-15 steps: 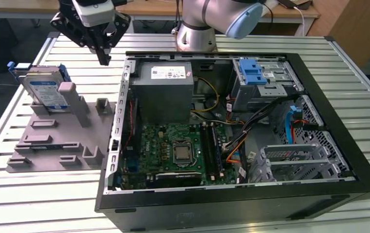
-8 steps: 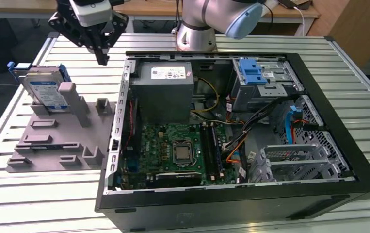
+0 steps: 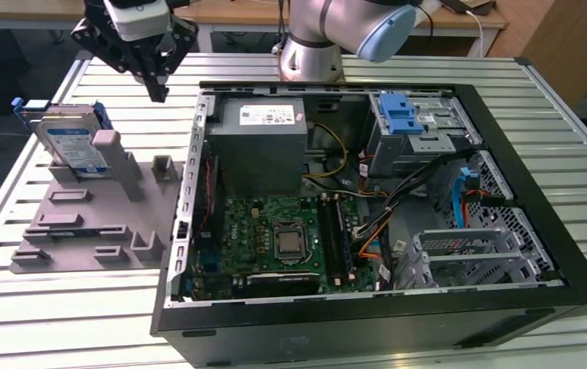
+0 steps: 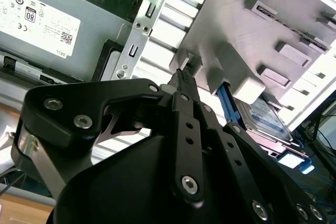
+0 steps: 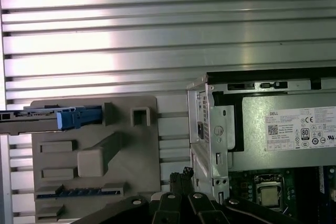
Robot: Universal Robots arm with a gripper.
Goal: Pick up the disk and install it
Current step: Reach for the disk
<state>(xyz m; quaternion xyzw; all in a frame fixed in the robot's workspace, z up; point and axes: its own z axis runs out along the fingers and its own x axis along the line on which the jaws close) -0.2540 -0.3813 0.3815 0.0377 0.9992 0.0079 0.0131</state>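
Note:
The disk (image 3: 75, 144) stands on edge in a grey slotted fixture (image 3: 88, 231) at the exterior view's left, its white-and-blue label facing out and blue rails at its top. My gripper (image 3: 157, 94) hangs above the slatted table, between the fixture's far end and the open computer case, to the right of the disk and apart from it. Its black fingers are shut with nothing between them. In the first wrist view the disk (image 5: 31, 122) lies edge-on with a blue tab, away from the gripper (image 5: 182, 173). In the second wrist view the disk (image 4: 268, 119) sits beyond the gripper (image 4: 180, 74).
An open black computer case (image 3: 545, 215) lies flat on the table. Inside are a grey power-supply box (image 3: 262, 146), a motherboard (image 3: 272, 238), a metal drive cage with a blue latch (image 3: 401, 115) and another metal cage (image 3: 478, 254). The arm's base (image 3: 308, 58) stands behind the case.

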